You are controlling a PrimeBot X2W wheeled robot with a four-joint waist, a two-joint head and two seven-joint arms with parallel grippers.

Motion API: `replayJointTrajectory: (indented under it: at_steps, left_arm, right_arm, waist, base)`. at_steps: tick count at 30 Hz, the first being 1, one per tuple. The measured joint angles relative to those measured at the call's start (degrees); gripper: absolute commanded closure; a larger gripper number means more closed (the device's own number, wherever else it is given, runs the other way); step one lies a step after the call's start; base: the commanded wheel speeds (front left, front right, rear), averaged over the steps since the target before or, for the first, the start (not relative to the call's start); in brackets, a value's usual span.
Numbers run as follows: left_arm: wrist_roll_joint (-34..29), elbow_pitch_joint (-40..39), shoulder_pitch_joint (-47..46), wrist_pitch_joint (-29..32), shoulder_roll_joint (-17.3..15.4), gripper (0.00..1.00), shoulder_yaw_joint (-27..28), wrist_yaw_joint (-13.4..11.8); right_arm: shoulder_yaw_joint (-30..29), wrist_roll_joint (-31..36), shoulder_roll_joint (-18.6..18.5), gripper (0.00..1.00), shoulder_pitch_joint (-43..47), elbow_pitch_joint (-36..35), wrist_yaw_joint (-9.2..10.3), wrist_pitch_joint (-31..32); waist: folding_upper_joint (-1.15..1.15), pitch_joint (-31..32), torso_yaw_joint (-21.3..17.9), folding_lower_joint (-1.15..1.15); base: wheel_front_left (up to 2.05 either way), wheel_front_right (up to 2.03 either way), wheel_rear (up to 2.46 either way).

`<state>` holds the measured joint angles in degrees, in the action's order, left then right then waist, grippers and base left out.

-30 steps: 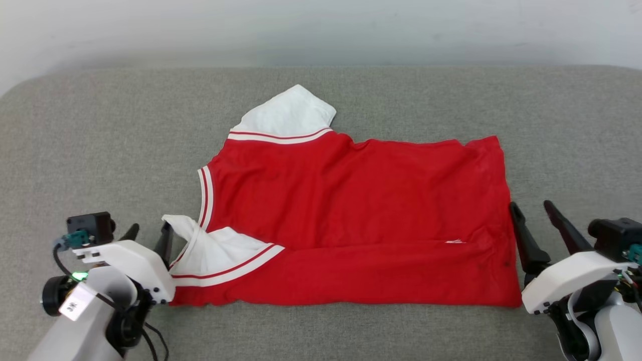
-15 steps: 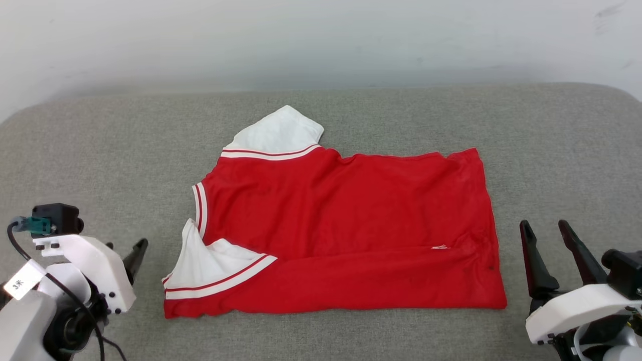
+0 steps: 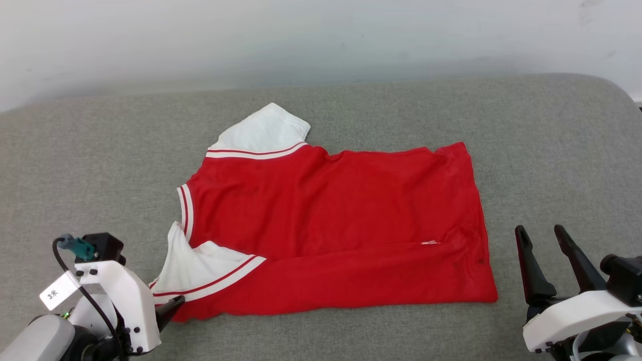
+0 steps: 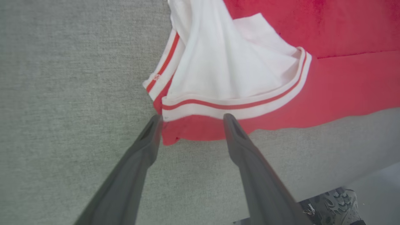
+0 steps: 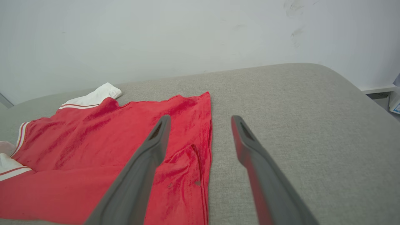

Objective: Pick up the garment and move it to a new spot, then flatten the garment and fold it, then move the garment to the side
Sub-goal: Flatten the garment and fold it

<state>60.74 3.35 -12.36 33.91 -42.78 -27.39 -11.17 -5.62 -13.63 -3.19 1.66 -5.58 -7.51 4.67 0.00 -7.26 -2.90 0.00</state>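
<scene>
Red garment point(image 3: 341, 225), left fingers point(image 4: 147, 147) at its corner

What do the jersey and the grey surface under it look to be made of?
Garment: thin soft knit, probably synthetic; it lies limp with fine creases and a faint sheen. Its striped trim looks thicker, perhaps ribbed. Grey surface: matte woven upholstery cloth with a flecked weave; rounded edges suggest padding.

— Where does the left pincer point(image 4: 192, 116) sit?
— Low at the near left, its two dark fingers point(image 4: 137, 162) spread wide, holding nothing.
— And the right pincer point(image 3: 540, 230)?
— Near right, fingers parted too, pointing away, empty.
</scene>
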Motion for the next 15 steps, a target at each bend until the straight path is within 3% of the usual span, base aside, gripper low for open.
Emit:
replayJointTrajectory:
  at_steps: [7,13,14,15]
  left_arm:
    - [0.1,5.32,-0.8,-0.37,2.7,0.0,-0.47,-0.93]
    - [0.55,8.35,-2.33,0.43,3.33,0.0,-0.99,0.16]
    - [0.9,8.55,-2.51,0.91,3.54,0.24,-1.14,0.54]
    - [1.23,8.76,-2.8,1.25,3.58,0.74,-1.22,0.88]
  right_arm:
    - [0.71,-0.62,0.12,0.0,-0.3,-0.09,0.0,0.63]
    - [0.62,-2.05,0.16,0.0,-0.78,0.38,0.0,0.65]
    - [0.58,-2.24,0.18,0.0,-0.94,0.54,0.0,0.66]
    - [0.4,-2.47,0.18,0.0,-1.14,0.66,0.0,0.66]
  waist:
    - [0.0,-2.43,-1.0,0.0]
    - [0.0,-4.61,-1.51,0.0]
    - [0.0,-4.87,-1.55,0.0]
    - [0.0,-5.06,-1.57,0.0]
  base:
    - [0.0,0.0,0.0]
    - [0.0,0.0,0.0]
    - [0.0,0.0,0.0]
    - [0.0,0.0,0.0]
